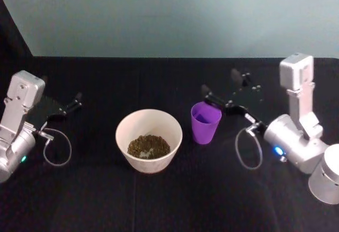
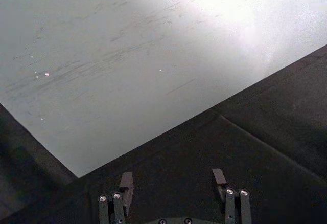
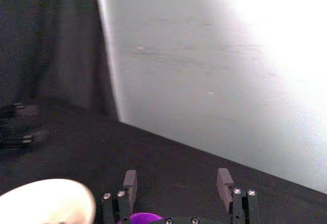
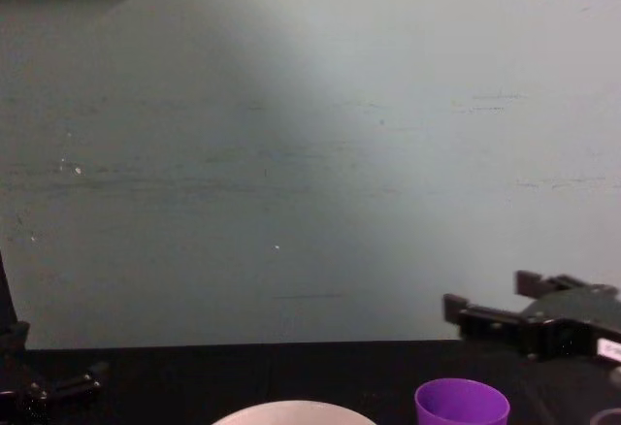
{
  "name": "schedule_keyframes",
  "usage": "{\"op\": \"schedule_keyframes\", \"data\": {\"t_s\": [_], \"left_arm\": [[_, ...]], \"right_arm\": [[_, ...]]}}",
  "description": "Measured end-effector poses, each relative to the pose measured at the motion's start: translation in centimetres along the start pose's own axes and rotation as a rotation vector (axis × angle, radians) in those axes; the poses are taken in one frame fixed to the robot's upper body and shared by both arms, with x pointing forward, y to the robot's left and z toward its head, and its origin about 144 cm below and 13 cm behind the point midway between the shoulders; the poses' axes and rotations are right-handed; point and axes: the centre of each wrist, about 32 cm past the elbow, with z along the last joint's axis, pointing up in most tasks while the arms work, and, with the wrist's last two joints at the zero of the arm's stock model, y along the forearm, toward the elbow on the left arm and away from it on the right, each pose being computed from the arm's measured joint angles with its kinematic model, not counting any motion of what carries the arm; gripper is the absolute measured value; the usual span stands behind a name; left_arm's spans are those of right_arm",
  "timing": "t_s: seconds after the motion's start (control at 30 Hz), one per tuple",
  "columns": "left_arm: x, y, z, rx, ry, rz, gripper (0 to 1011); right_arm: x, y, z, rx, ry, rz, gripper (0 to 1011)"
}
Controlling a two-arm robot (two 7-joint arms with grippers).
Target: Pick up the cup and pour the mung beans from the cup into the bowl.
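The purple cup (image 1: 205, 122) stands upright on the black table, just right of the white bowl (image 1: 154, 163). A heap of mung beans (image 1: 148, 146) lies in the bowl; the cup's inside shows plain purple. My right gripper (image 1: 219, 82) hangs open just behind and above the cup's rim, not touching it. From the chest it hovers above the cup (image 4: 462, 406) as the right gripper (image 4: 485, 294). Its wrist view has the open right gripper (image 3: 176, 175) over the cup's edge (image 3: 143, 218), with the bowl (image 3: 46, 201) beside. My left gripper (image 1: 62, 90) rests open at the far left.
A black cloth covers the table (image 1: 169, 205) up to a pale wall (image 1: 175, 15) at the back. The left wrist view looks past the open left gripper (image 2: 172, 177) at bare cloth and wall. Cable loops hang from both wrists.
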Motion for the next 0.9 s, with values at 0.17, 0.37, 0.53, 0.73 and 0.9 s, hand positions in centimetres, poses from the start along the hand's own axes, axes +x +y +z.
{"op": "schedule_keyframes", "data": {"t_s": [0.17, 0.37, 0.53, 0.73, 0.9], "left_arm": [[0.0, 0.0, 0.0, 0.000, 0.000, 0.000, 1000], [0.0, 0.0, 0.0, 0.000, 0.000, 0.000, 1000], [0.0, 0.0, 0.0, 0.000, 0.000, 0.000, 1000], [0.0, 0.0, 0.0, 0.000, 0.000, 0.000, 1000], [0.0, 0.0, 0.0, 0.000, 0.000, 0.000, 1000]], "right_arm": [[0.8, -1.1, -0.1, -0.025, -0.014, -0.113, 1004], [1.5, -2.2, -0.9, -0.078, -0.033, -0.203, 1004], [1.5, -2.7, -2.4, -0.130, -0.036, -0.233, 1004], [1.0, -3.1, -3.4, -0.148, -0.071, -0.280, 1004], [0.9, -3.2, -3.4, -0.146, -0.082, -0.292, 1004]]}}
